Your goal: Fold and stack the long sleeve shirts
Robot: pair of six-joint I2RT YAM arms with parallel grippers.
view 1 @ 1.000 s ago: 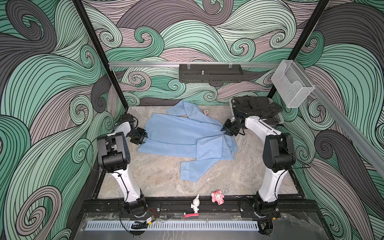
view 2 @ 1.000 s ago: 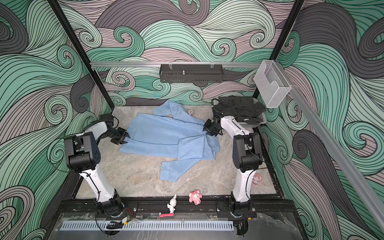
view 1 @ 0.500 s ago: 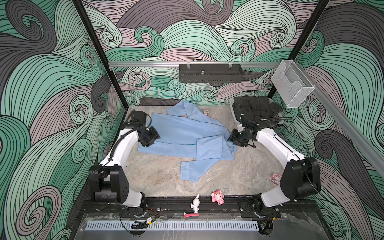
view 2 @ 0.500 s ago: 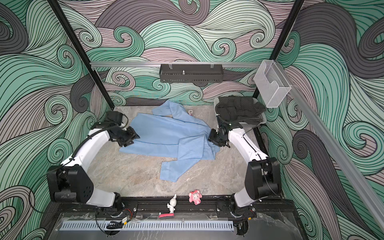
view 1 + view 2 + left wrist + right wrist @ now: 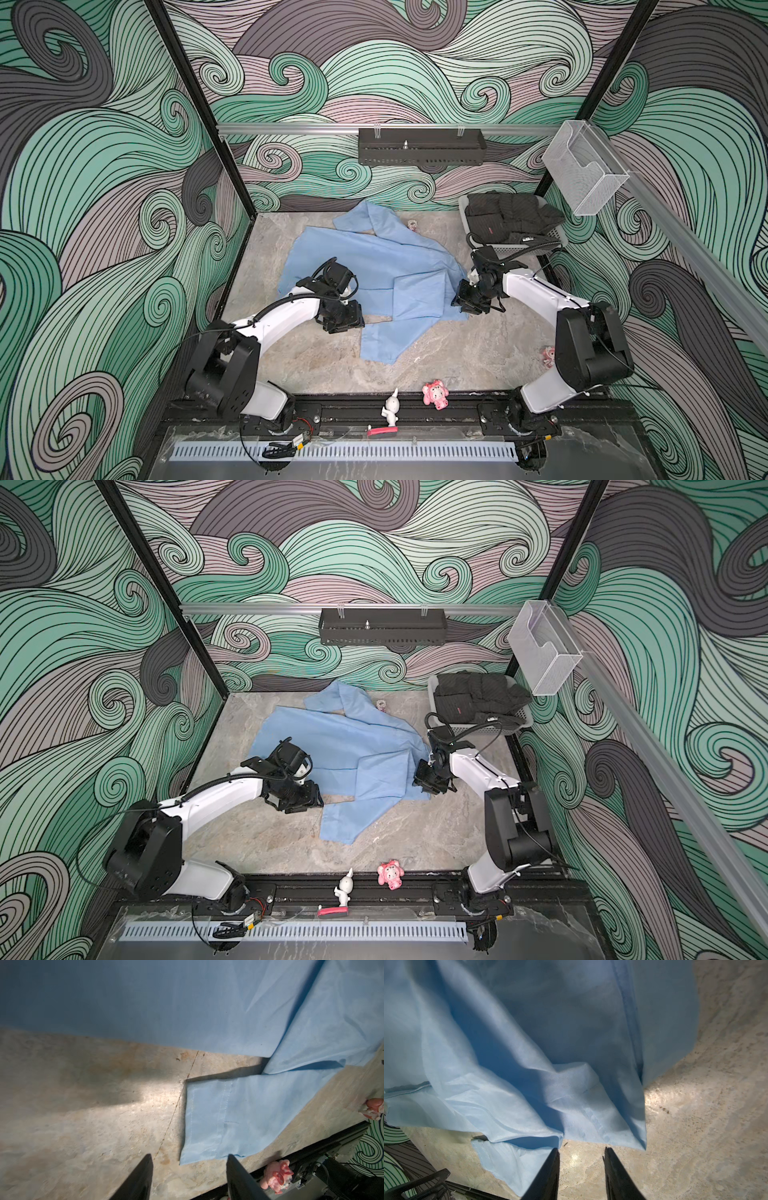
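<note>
The long sleeve shirt [image 5: 374, 266] [image 5: 345, 750] is light blue and lies spread on the marble table, one sleeve folded across its body and reaching toward the front. My left gripper [image 5: 349, 321] [image 5: 308, 802] hovers at the shirt's front edge beside that sleeve. In the left wrist view it [image 5: 189, 1159] is open over bare table, and the sleeve cuff [image 5: 218, 1122] lies just ahead of its fingers. My right gripper [image 5: 464, 304] [image 5: 426, 782] is at the shirt's right front corner. It [image 5: 581, 1151] is open, with bare table between the fingers and the shirt hem [image 5: 591, 1126] just beyond the tips.
A grey basket [image 5: 536, 249] holding a dark garment [image 5: 511, 218] stands at the back right. A pink toy [image 5: 434, 392] and a white figurine [image 5: 390, 409] sit on the front rail. Another small pink toy [image 5: 549, 356] lies by the right arm's base. A clear box [image 5: 582, 178] hangs from the right rail.
Both arms swung toward the front. The left gripper went from the shirt's left edge to its front edge, and the right gripper slid forward along the right edge. The shirt stayed put.
</note>
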